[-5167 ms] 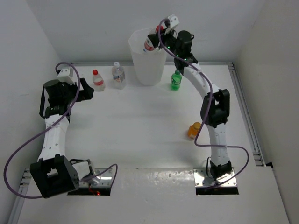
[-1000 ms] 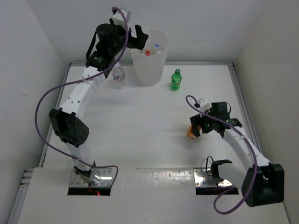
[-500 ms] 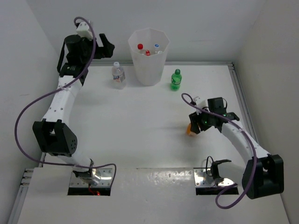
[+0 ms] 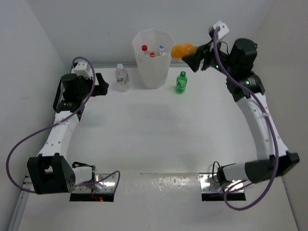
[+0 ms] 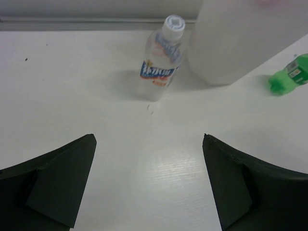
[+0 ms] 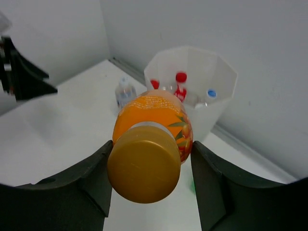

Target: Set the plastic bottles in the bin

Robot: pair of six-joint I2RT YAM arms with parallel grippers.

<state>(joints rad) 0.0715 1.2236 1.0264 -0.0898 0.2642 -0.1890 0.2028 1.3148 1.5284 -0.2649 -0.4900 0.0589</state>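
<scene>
**Orange bottle held beside the bin's rim; two bottles standing on the table**

Table (image 4: pixel 144 125): white, walled on three sides. Both arms are bolted at its near edge.

Bin (image 4: pixel 153 62): tall, white and faceted. It stands upright at the back of the table, near the middle. Bottles are inside it. A red cap (image 4: pixel 144 48) and a blue cap (image 4: pixel 161 47) show from above, and the right wrist view shows a second red cap between them.

Right claw (image 4: pixel 194 54): raised at the back right, level with the bin's rim. Its jaws are closed on the orange bottle (image 4: pixel 182 50), one on each side. The bottle lies roughly level in the grip, its gold cap towards the wrist camera and its base towards the bin. From above it sits just right of the rim, not over the opening.

Left claw (image 4: pixel 102 83): raised over the table at the back left, jaws spread wide and pointing along the table at the clear bottle. It is apart from that bottle.

Clear bottle (image 4: pixel 122 77): white cap, upright on the table just left of the bin.

Green bottle (image 4: pixel 181 82): upright on the table just right of the bin, below the held bottle in the top view.
</scene>
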